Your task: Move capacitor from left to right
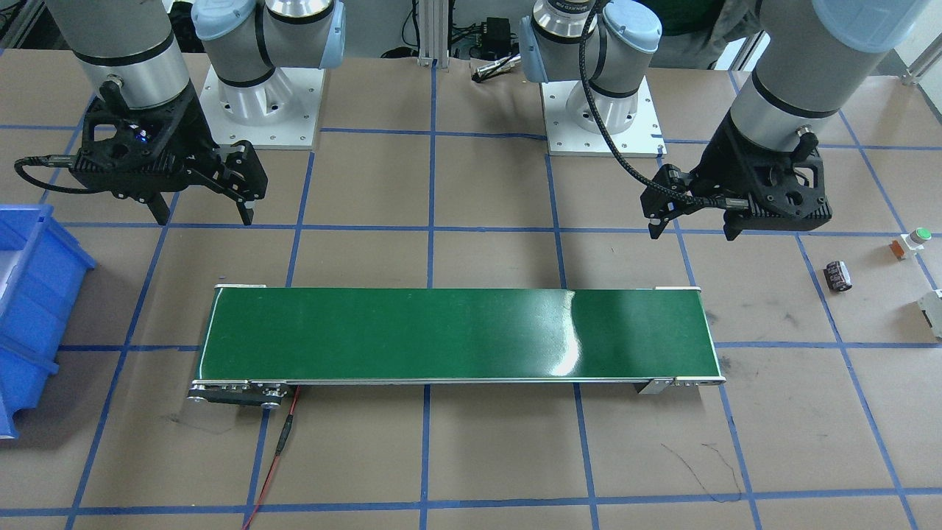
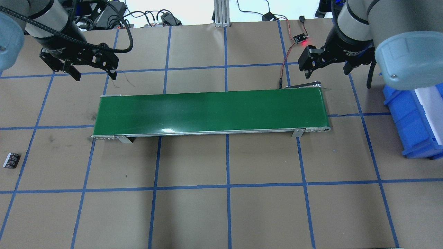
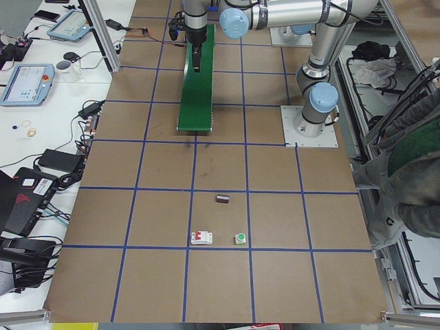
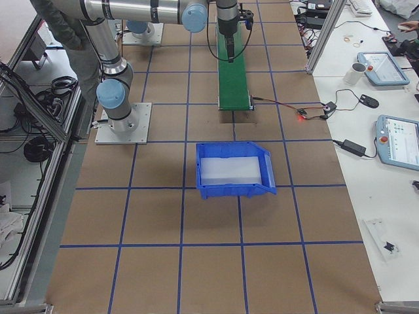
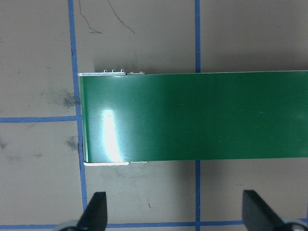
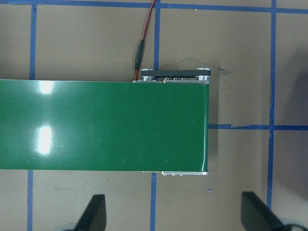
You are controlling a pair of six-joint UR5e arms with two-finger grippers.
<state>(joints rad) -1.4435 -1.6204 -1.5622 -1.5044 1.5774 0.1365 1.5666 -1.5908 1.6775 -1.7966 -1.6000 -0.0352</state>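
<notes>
The capacitor [image 1: 837, 276] is a small black cylinder with pale markings. It lies on its side on the brown table, off the left end of the conveyor, and shows in the overhead view [image 2: 11, 160] and the exterior left view [image 3: 223, 199]. My left gripper [image 1: 692, 224] hangs open and empty above the table behind the belt's left end [image 2: 95, 76], well away from the capacitor. Its wrist view [image 5: 175, 211] shows only the belt end. My right gripper [image 1: 204, 219] is open and empty behind the belt's right end [image 2: 327, 71], as its wrist view [image 6: 175, 214] shows.
A green conveyor belt [image 2: 211, 110] runs across the middle of the table. A blue bin [image 2: 415, 121] stands beyond its right end. A white block with a green button [image 1: 912, 243] and a white boxy part [image 1: 931, 309] lie near the capacitor. A red wire [image 2: 284, 65] leads to the belt's right end.
</notes>
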